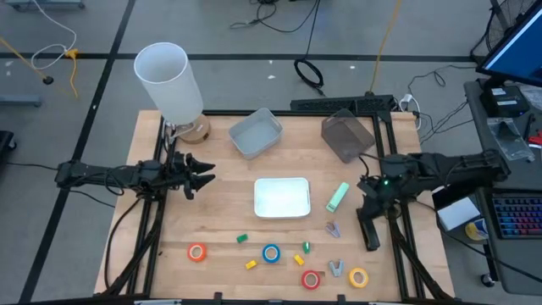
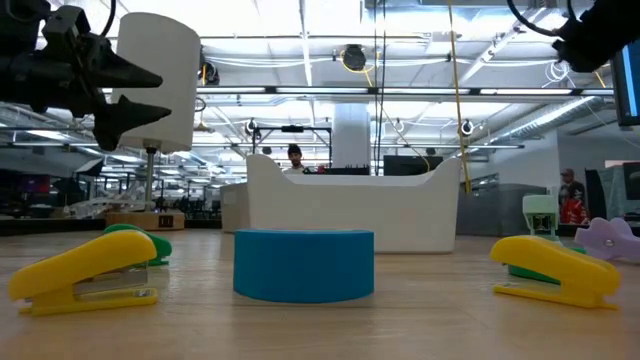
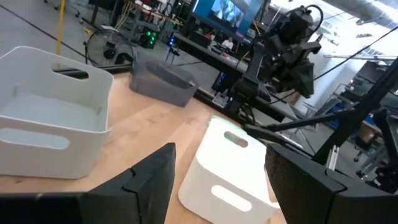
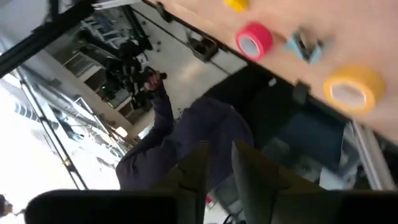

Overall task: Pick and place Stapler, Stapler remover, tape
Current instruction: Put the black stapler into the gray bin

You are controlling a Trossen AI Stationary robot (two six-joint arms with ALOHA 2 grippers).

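Along the table's near edge lie four tape rolls: orange [image 1: 197, 252], blue [image 1: 271, 252], red [image 1: 311, 279] and yellow [image 1: 358, 277]. A mint-green stapler [image 1: 338, 196] rests flat to the right of the white tray [image 1: 281, 210]. One stapler remover [image 1: 333, 229] lies near it, another [image 1: 336, 268] between the red and yellow rolls. My left gripper [image 1: 201, 176] hovers open above the table's left side, pointing right. My right gripper [image 1: 371, 239] hangs over the right edge, pointing toward the near edge, its fingers close together and holding nothing. The right wrist view shows the red roll [image 4: 254, 40] and the yellow roll [image 4: 351, 87].
A tall white cylinder [image 1: 169, 80], a pale grey bin [image 1: 255, 133] and a dark grey bin [image 1: 347, 134] stand along the far side. Tiny yellow mini staplers [image 2: 85, 275] and small green ones [image 1: 241, 239] lie among the rolls. A person in purple [image 4: 186, 137] is beyond the near edge.
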